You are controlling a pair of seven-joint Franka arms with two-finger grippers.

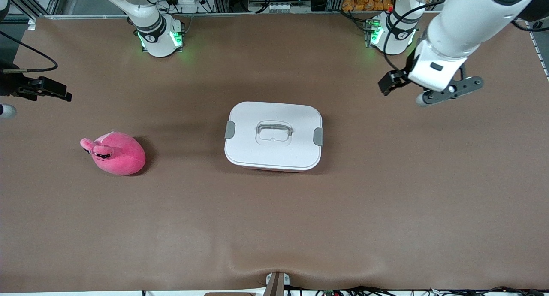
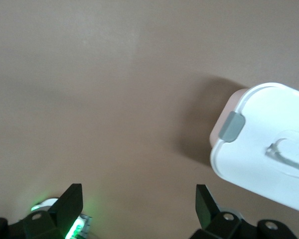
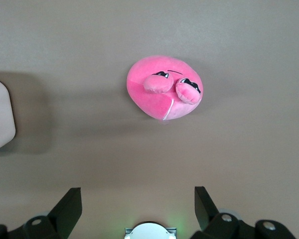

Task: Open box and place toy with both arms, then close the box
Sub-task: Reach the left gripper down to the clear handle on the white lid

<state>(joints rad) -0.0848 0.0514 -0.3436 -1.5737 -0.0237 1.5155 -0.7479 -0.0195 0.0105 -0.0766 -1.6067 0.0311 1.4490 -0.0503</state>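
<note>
Hovering with fingers spread, the left gripper (image 2: 138, 211) sits nearer the shut box (image 1: 273, 135) mid-table; the right gripper (image 3: 138, 211), also spread, hangs above the toy (image 1: 116, 152) at its end.

I get even, soft overhead light on the brown table (image 1: 274, 227), with faint shadows beside the box (image 1: 273, 136) and the toy (image 1: 115, 152), green glow at both arm bases along the upper edge, and a slightly soft, washed-out white lid (image 2: 269, 144) in the left wrist view.
</note>
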